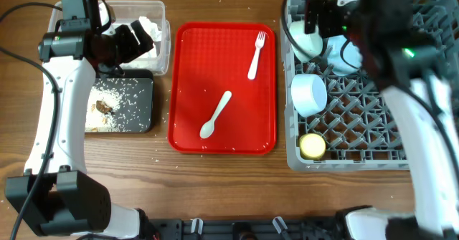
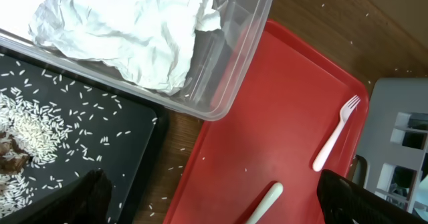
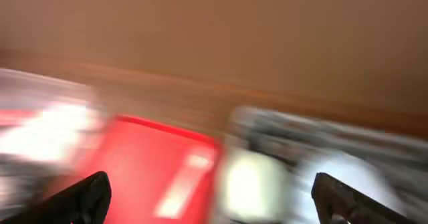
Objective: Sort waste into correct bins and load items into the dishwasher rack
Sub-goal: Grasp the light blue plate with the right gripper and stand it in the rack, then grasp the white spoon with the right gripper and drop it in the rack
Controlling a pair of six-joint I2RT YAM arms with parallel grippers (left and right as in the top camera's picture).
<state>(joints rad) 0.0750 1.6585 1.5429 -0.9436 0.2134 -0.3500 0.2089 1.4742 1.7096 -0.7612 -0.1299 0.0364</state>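
The left tool (image 2: 210, 184) hangs released, its fingers (image 2: 90, 197) spread wide with nothing between them, above the seam where three containers meet. Just ahead of it, the crumpled napkin (image 2: 134, 30) lies in the clear tub (image 2: 234, 77). To its left and below is the black tray (image 2: 114, 150), strewn with rice scraps (image 2: 27, 127). On its right, the red tray (image 2: 281, 103) carries the white fork (image 2: 334, 134) and, apart from it, the spoon (image 2: 264, 204).

The right tool (image 1: 310, 21) hovers over the far left corner of the dishwasher rack (image 1: 358, 125) on the tabletop (image 1: 222, 190). Its wrist view is blurred, yet the fingers (image 3: 87, 197) stand wide apart, gripping nothing. One bowl (image 1: 305, 43) sits just under it and a second bowl (image 1: 310, 93) sits nearer the robot. The yellow cup (image 1: 312, 145) is nearer still.
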